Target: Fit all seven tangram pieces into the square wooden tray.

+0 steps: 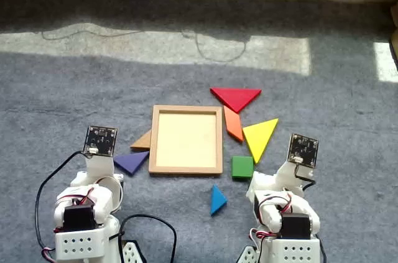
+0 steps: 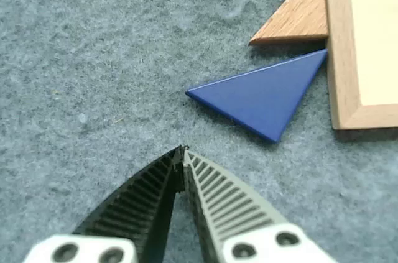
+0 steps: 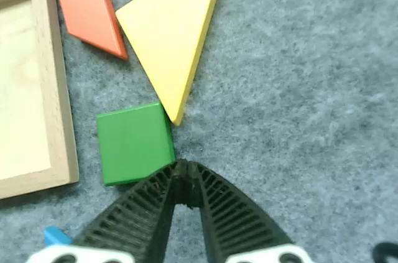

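Observation:
The square wooden tray (image 1: 154,145) lies mid-carpet with nothing in it. Around it lie a red triangle (image 1: 236,97), orange parallelogram (image 1: 233,124), yellow triangle (image 1: 260,137), green square (image 1: 242,166), small blue triangle (image 1: 217,199), purple-blue triangle (image 1: 131,161) and wooden triangle (image 1: 143,141). My left gripper (image 2: 182,150) is shut, a short way from the purple-blue triangle (image 2: 264,93) and the wooden triangle (image 2: 298,17). My right gripper (image 3: 185,166) is shut beside the green square (image 3: 134,143), near the yellow triangle's (image 3: 174,27) tip. The orange piece (image 3: 87,8) lies by the tray wall (image 3: 59,107).
Grey carpet surrounds everything, with a sunlit band and a thin cable (image 1: 199,45) at the back. Both arm bases (image 1: 84,226) (image 1: 286,226) stand at the near edge. Open carpet lies left of the tray and right of the yellow triangle.

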